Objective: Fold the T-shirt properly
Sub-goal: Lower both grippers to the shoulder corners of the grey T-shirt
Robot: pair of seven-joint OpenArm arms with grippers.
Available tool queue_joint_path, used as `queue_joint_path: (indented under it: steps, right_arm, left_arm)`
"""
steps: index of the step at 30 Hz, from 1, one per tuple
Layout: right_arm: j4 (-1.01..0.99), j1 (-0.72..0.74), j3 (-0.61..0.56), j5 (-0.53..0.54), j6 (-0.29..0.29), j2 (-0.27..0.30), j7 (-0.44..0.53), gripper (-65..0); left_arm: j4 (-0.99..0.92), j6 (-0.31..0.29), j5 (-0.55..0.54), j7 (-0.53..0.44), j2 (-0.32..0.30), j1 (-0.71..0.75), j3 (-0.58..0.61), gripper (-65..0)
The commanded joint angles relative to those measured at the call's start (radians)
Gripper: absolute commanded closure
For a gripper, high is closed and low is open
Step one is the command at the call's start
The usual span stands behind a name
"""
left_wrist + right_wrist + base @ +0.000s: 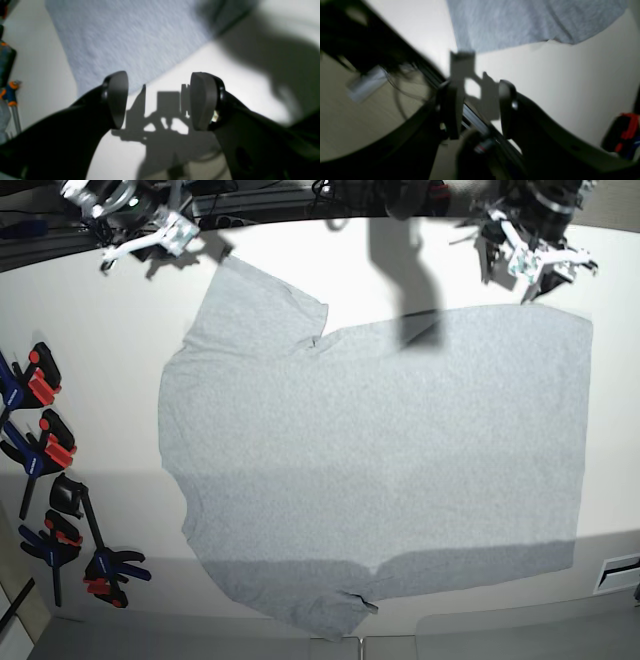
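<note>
Two pincers, left pincer [158, 100] and right pincer [478, 110], stand apart above the T-shirt [380, 470], no readable writing.

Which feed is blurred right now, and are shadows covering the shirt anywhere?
Right wrist view: smeared throughout, the right gripper soft-edged. Left wrist view: left gripper near-sharp, its hard shadow on the table, not the T-shirt. Base view: crisp; an arm's shadow crosses the shirt's top edge, dim band along its bottom.

No readable text or labels anywhere (T-shirt [380, 460] shows plain).
</note>
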Motion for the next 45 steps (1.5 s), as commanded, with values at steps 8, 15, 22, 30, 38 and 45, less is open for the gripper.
queue_joint_path:
  steps: [8,15,22,30,38,45]
  right_arm:
    - [0.006,-0.003,-0.267,-0.408,-0.262,0.005,-0.031,-22.0]
    - [-0.092,0.150,-0.365,-0.413,-0.302,0.002,-0.032,-22.0]
    - [-0.222,0.296,-0.457,-0.344,-0.301,0.003,0.006,-22.0]
    - [-0.284,0.392,-0.549,-0.296,-0.301,0.002,0.026,-22.0]
    - [-0.432,0.515,-0.590,-0.300,-0.301,0.002,0.044,-17.1]
    - [-0.430,0.526,-0.668,-0.308,-0.302,0.002,0.047,0.0]
  left_arm:
    - [0.018,0.005,-0.076,0.015,-0.009,-0.085,-0.004,-35.2]
    - [0.018,0.005,-0.076,0.022,-0.029,-0.097,-0.004,-35.2]
    - [0.018,0.006,-0.076,0.021,-0.028,-0.097,-0.004,-35.2]
    - [0.018,0.006,-0.076,0.021,-0.028,-0.097,-0.004,-35.2]
    - [0.018,0.006,-0.076,-0.002,-0.028,-0.098,-0.004,-35.2]
    - [0.018,0.005,-0.076,-0.015,-0.029,-0.102,-0.004,-35.2]
